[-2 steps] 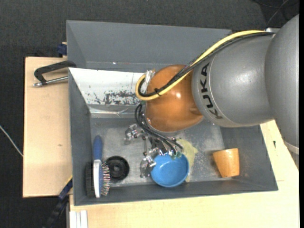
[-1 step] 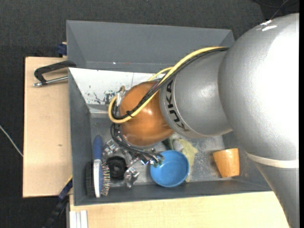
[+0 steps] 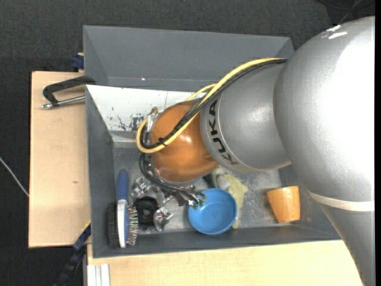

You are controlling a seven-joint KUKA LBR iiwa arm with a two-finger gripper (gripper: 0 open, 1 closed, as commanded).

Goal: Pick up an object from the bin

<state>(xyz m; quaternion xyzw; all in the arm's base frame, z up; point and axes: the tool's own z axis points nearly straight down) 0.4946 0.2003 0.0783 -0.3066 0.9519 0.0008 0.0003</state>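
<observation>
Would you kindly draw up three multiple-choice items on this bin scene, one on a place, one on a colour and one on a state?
1. Where in the bin is the gripper?
A. Lower left of the view, between the brush and the bowl
B. In the lower right corner
C. Up against the far wall

2. What colour is the cup at the lower right?
A. Green
B. Orange
C. White

3. How does the bowl sit?
A. Upside down
B. Hanging over the rim
C. Open side up

Answers:
1 A: the gripper's end is low in the bin, with the brush on one side and the bowl on the other.
2 B: the cup by the arm is plainly orange.
3 C: the bowl's hollow blue inside faces the camera.
</observation>
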